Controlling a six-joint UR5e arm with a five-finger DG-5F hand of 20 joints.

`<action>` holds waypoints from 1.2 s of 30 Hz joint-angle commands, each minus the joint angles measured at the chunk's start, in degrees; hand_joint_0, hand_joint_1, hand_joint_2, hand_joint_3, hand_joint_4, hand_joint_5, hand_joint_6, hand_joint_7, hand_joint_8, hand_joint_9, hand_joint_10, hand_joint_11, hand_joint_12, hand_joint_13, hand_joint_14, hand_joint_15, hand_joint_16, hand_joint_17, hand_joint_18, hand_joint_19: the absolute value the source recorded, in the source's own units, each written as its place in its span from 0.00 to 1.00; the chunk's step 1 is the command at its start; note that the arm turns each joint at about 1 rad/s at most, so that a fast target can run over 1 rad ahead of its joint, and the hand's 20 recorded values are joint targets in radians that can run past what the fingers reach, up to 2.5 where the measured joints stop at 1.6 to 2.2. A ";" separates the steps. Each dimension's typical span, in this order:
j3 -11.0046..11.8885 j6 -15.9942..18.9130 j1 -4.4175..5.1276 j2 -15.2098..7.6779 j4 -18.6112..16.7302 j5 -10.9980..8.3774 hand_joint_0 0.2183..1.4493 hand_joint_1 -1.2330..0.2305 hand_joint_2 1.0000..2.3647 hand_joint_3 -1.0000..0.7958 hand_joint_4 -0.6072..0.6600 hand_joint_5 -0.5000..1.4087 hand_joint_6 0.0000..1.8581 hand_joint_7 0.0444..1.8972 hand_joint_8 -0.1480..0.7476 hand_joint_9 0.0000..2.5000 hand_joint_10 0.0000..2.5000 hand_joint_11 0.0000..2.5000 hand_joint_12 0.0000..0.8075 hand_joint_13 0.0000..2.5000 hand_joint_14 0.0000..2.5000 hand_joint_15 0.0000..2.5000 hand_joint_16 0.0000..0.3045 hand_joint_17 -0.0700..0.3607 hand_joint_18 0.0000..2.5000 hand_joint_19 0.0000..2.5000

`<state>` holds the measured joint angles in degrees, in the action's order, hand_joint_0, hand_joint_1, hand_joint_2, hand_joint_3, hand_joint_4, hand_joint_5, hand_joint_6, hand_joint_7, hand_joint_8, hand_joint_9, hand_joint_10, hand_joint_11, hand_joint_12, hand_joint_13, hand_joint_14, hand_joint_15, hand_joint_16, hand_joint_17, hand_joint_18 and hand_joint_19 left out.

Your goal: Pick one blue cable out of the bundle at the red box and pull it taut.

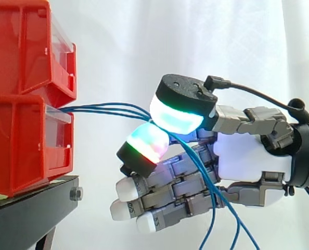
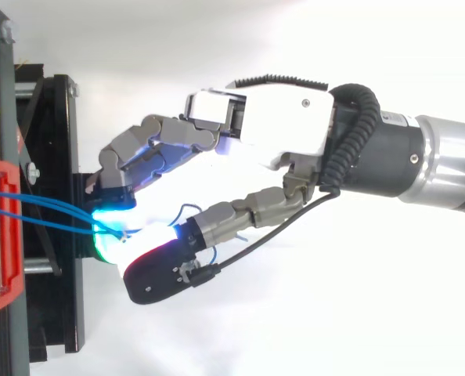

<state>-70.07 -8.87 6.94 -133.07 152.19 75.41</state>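
Hand [image 1: 253, 156] comes in level from the right, palm white plastic, finger links grey metal. Two thick rounded pads [image 1: 178, 114] are closed in a pinch, upper one glowing cyan-green, lower one green-red. The other fingers are loosely curled below with white tips. Thin, glossy blue cables [image 1: 107, 108] are clamped in the pinch; can't tell how many. They run near-straight from the front of the lower red bin [image 1: 19, 146] to the pads, then hang slack past the palm. The bins are moulded plastic on a black stand [image 1: 29, 208].
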 commanded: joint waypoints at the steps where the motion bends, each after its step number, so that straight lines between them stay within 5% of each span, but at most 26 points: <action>1: 0.02 -0.01 -0.17 0.00 0.03 0.08 0.38 0.21 0.01 0.35 0.60 0.18 0.49 0.54 0.57 0.28 0.00 0.17 0.48 0.20 0.00 0.07 0.18 0.45 0.22 0.08; 4: 0.02 -0.01 -0.26 0.00 0.03 0.35 0.39 0.21 0.00 0.28 0.62 0.18 0.49 0.50 0.57 0.28 0.00 0.17 0.48 0.20 0.00 0.07 0.18 0.45 0.22 0.08; 14: 0.55 -0.01 -0.26 0.00 0.21 0.26 0.29 0.34 0.00 0.28 0.64 0.19 0.48 0.53 0.59 0.31 0.00 0.17 0.47 0.20 0.00 0.08 0.18 0.45 0.22 0.11; 23: 0.55 -0.36 -0.26 0.00 0.21 0.26 0.29 0.45 0.01 0.36 0.60 0.20 0.47 0.54 0.59 0.32 0.00 0.16 0.47 0.21 0.00 0.09 0.18 0.44 0.21 0.13; 29: 0.55 -0.36 -0.26 0.00 0.21 0.26 0.29 0.35 0.01 0.47 0.64 0.20 0.48 0.56 0.63 0.33 0.00 0.18 0.51 0.22 0.00 0.08 0.19 0.47 0.23 0.11; 36: 0.55 -0.36 -0.26 0.00 0.21 0.26 0.35 0.23 0.01 0.47 0.59 0.19 0.49 0.60 0.58 0.30 0.00 0.19 0.48 0.20 0.00 0.08 0.18 0.45 0.23 0.10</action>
<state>-69.52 -9.23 6.68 -133.07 152.40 75.69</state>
